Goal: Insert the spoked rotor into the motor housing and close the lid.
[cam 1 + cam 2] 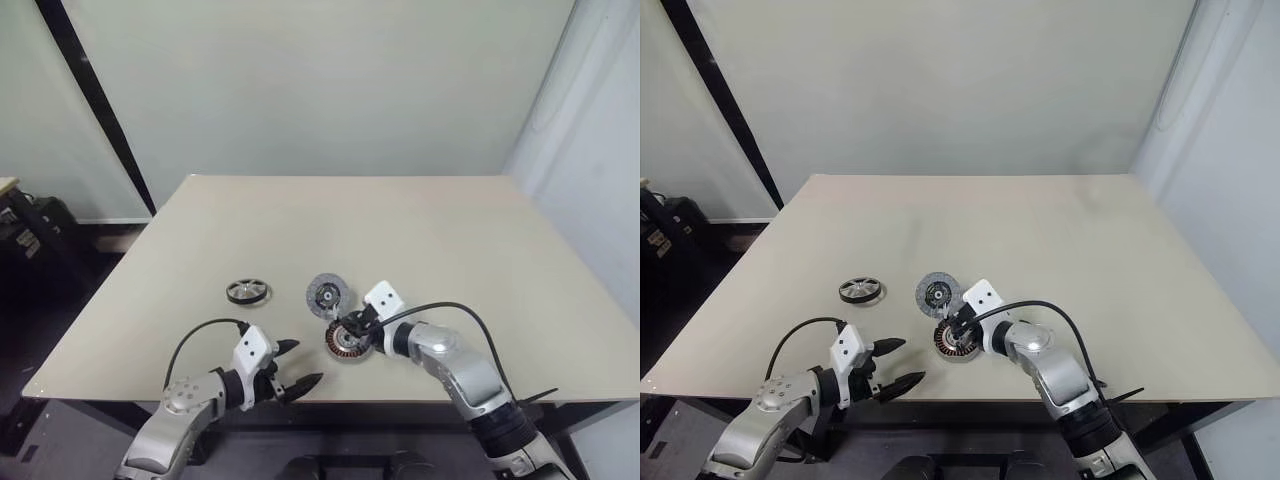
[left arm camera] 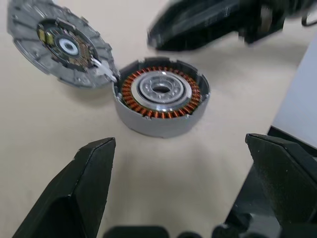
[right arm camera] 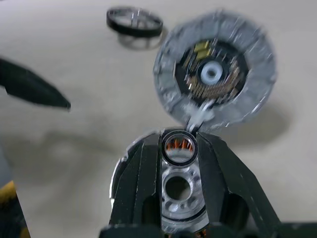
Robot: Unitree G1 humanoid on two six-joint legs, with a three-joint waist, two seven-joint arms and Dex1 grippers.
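I see the counter point(image 1: 450, 240) bare from the far edge to mid-depth and along the right edge. Near the front edge, the motor housing point(image 1: 347, 340) sits under my right gripper point(image 1: 352, 326), the lid point(image 1: 327, 294) just beyond it, the spoked rotor point(image 1: 247, 291) apart towards the left edge. My left gripper point(image 1: 293, 364), jaws wide, hangs at the front edge.

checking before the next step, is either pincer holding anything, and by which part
The right pincer pinches a small dark ring by opposite sides of its rim, just above the motor housing. The left pincer is open and empty.
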